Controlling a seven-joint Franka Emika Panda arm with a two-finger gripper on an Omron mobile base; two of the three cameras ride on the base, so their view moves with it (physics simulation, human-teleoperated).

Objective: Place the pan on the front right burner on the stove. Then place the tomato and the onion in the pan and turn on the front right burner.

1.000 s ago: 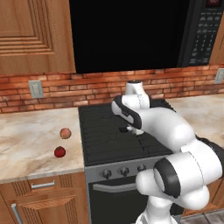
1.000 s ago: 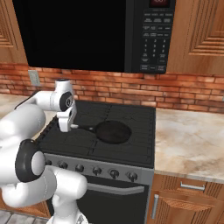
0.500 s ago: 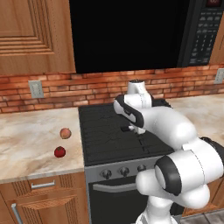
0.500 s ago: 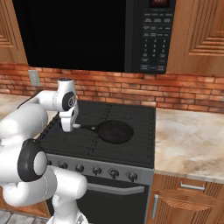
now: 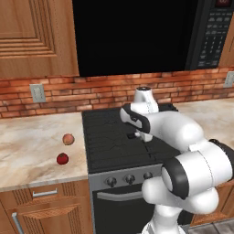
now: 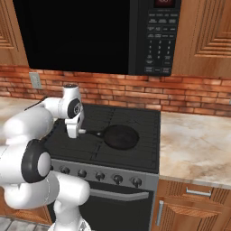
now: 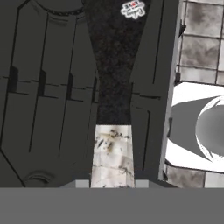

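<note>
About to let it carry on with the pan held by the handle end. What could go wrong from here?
1. The gripper is shut on the far tip of the pan handle, so the pan may swing or tip when moved or released.
2. The pan looks only partly over the front right burner; letting go here could leave it off-centre.
3. The tomato and onion are round and loose on the counter; a nudge could roll them.

Arm: reaches forward from the base, elbow bent, wrist turned straight down. Gripper: points downward, jaws drawn close together.
</note>
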